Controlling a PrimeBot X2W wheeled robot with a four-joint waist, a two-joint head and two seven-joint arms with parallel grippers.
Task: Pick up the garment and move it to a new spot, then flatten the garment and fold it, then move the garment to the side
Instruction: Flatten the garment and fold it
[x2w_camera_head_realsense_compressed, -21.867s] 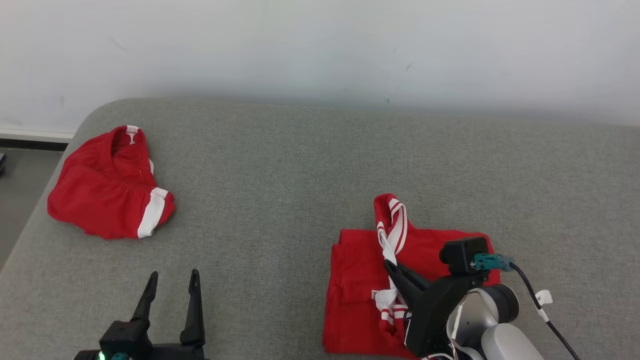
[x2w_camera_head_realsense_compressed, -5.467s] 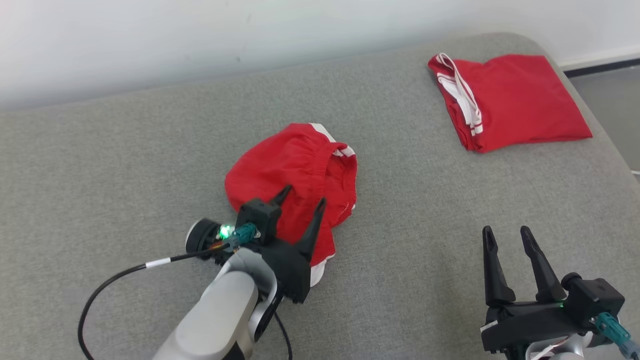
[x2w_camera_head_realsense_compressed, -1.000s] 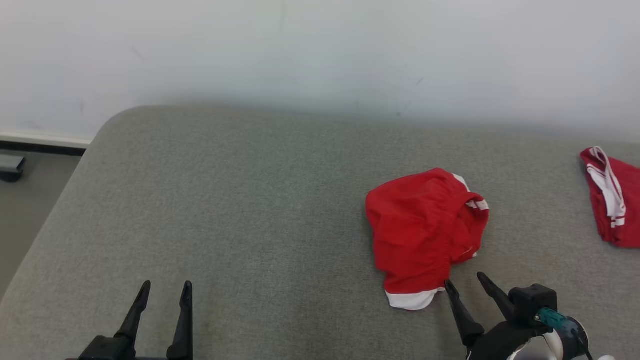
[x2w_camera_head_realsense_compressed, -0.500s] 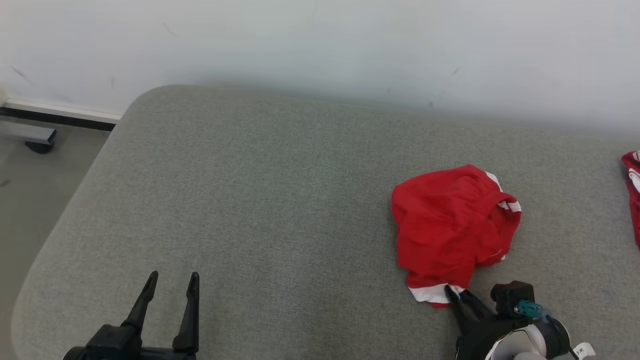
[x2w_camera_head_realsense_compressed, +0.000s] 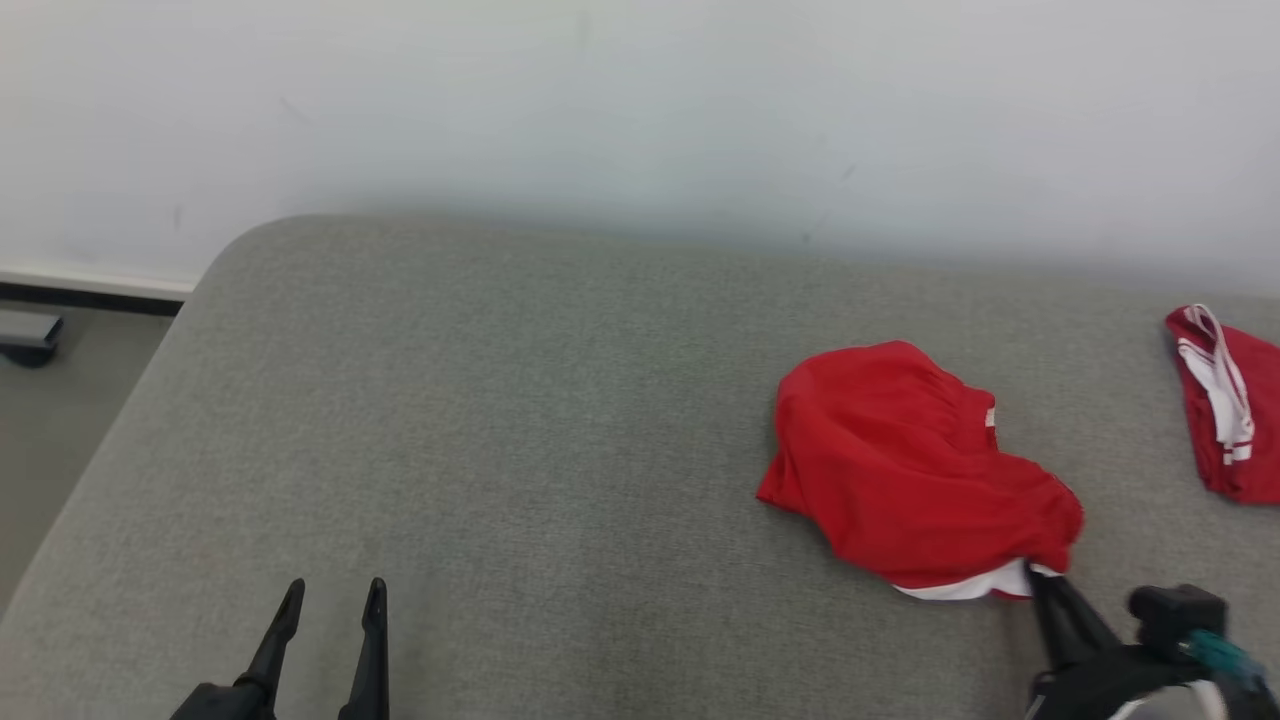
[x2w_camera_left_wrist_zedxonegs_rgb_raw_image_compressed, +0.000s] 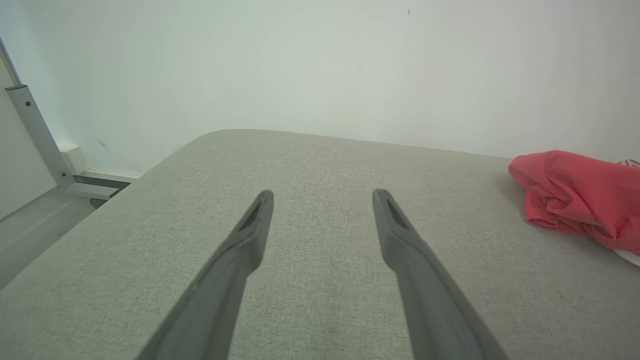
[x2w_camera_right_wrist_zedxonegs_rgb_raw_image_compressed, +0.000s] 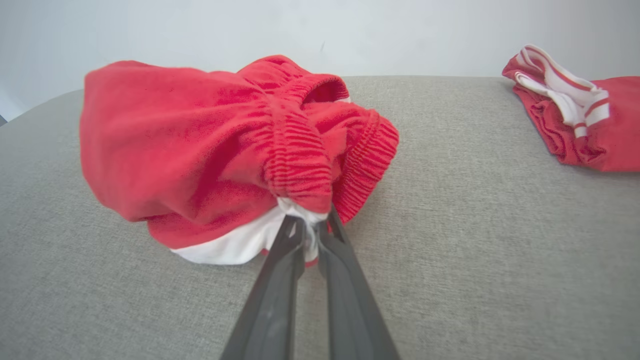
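Head view takes in a pale wall (x2w_camera_head_realsense_compressed: 640, 100) behind a broad grey padded surface (x2w_camera_head_realsense_compressed: 480, 420) with rounded corners. A strip of floor (x2w_camera_head_realsense_compressed: 50, 420) lies off its left end, where a low dark foot of some fixture (x2w_camera_head_realsense_compressed: 25, 338) sits by the skirting. On the right half of the padded surface lies the red garment (x2w_camera_head_realsense_compressed: 900, 470), crumpled into a loose heap with a gathered elastic band and a white hem. Its white-edged corner is drawn out toward the near right. Well apart from it, at the far right and cut by the picture's edge, rests a second red garment (x2w_camera_head_realsense_compressed: 1225, 400), folded, with white stripes along one side. The right gripper (x2w_camera_head_realsense_compressed: 1040, 585) comes in from the lower right corner with its tips at that white hem. In the right wrist view its jaws are clenched together on a pinch of the white cloth, and the red fabric bunches up over the tips. Whether the rest of the heap is raised off the surface cannot be told. The left gripper (x2w_camera_head_realsense_compressed: 333, 592) sits at the lower left, far from both garments. Its jaws are spread wide, and bare grey fabric shows between them in the left wrist view. There the red garment appears only at the right edge.
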